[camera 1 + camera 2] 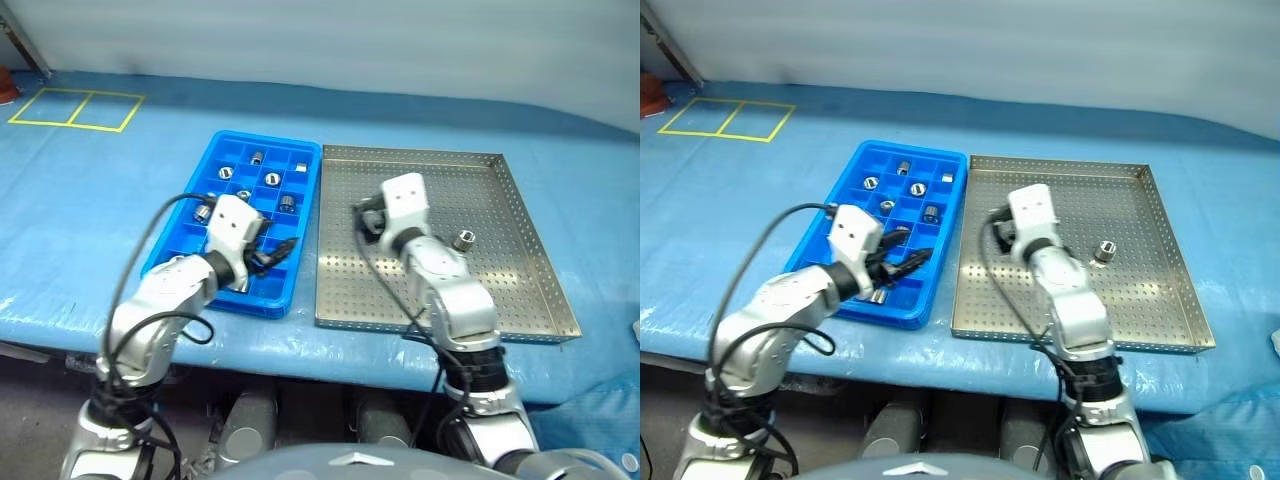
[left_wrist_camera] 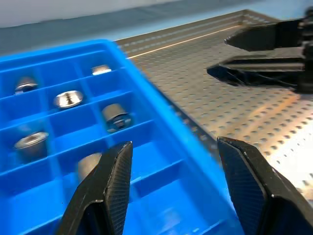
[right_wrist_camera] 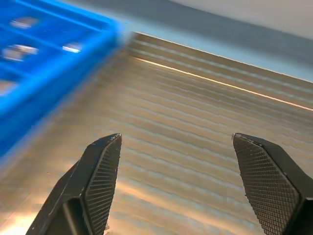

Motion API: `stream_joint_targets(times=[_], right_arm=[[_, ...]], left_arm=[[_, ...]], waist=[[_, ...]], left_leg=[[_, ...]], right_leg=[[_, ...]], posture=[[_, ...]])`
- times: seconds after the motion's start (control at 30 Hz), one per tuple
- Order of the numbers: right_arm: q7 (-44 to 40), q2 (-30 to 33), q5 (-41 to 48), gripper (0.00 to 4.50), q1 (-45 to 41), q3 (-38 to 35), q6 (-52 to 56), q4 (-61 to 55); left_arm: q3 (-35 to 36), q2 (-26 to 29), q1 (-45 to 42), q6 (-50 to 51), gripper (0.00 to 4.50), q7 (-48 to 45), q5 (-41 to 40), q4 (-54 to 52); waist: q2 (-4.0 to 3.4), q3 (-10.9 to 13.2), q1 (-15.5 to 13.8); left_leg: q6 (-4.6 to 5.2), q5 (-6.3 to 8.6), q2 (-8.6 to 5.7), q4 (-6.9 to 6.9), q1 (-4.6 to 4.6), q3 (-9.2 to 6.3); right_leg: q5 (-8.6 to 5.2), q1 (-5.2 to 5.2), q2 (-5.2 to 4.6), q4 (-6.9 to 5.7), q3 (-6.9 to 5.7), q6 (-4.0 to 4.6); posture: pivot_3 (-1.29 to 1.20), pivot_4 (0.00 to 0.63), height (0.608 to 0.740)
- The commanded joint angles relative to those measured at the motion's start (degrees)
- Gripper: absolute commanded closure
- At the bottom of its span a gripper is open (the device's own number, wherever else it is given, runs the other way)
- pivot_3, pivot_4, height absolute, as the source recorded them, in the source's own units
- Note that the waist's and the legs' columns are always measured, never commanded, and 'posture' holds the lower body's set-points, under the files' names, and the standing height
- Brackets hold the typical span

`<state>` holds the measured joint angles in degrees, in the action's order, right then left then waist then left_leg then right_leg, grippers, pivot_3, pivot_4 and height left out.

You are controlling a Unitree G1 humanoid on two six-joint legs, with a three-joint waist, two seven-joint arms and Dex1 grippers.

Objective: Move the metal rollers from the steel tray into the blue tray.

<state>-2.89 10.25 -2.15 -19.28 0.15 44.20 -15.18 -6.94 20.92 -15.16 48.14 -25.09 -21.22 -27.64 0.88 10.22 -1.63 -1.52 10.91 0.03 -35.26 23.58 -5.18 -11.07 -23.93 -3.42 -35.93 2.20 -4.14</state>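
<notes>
Blue tarp table (image 1: pixel 90 190): no legible labels on blue tray (image 1: pixel 300 215), steel tray (image 1: pixel 530 260).

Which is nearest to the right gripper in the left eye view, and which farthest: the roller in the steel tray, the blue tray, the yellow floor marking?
From the right gripper:
1. Roller in the steel tray, to its right.
2. Blue tray, to its left; nearly a tie with the roller.
3. Yellow floor marking, far corner on the left.
</notes>
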Motion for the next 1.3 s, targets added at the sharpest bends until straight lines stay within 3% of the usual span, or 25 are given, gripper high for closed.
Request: stream_joint_targets(times=[0.03, 0.23, 0.43, 1.3], right_arm=[[7.5, 1.4, -4.7, 0.69, 0.9, -5.2, -2.9, 1.0], [9.5, -1.6, -0.5, 0.69, -0.7, -13.0, -4.5, 6.3], [8.5, -2.2, 3.1, 0.69, -1.7, -16.0, -5.1, 10.0], [6.7, -3.7, 6.8, 0.69, -0.8, -12.1, -4.6, 9.2]], left_arm=[[-2.6, -2.4, -3.2, -3.5, 1.51, -0.4, 0.8, 2.3], [-6.3, -2.6, -6.4, -5.9, 1.51, -4.2, 1.6, 6.2], [-11.9, -0.9, -8.7, -8.4, 1.51, -8.5, 4.7, 9.5], [-10.5, -1.5, -6.0, -7.0, 1.51, -6.9, 5.2, 8.1]], waist=[[0.0, 0.0, 0.8], [-0.03, 0.0, 4.0], [-0.05, 0.0, 4.4], [-0.08, 0.0, 4.1]], left_leg=[[0.0, 0.0, 0.0, 0.0, 0.0, 0.01], [0.04, 0.01, 0.02, 0.01, -0.08, 0.11], [0.09, 0.02, 0.0, -0.13, -0.08, 0.13], [0.13, 0.04, 0.0, -0.17, -0.07, 0.14]], right_leg=[[0.0, 0.0, 0.0, 0.0, 0.0, 0.0], [0.01, 0.01, 0.02, -0.05, 0.14, -0.02], [0.06, 0.08, 0.03, -0.06, 0.22, -0.11], [0.08, 0.08, 0.04, -0.06, 0.26, -0.15]], posture=[[0.03, 0.15, 0.74], [-0.01, 0.15, 0.74], [0.01, 0.15, 0.74], [0.03, 0.15, 0.74]])
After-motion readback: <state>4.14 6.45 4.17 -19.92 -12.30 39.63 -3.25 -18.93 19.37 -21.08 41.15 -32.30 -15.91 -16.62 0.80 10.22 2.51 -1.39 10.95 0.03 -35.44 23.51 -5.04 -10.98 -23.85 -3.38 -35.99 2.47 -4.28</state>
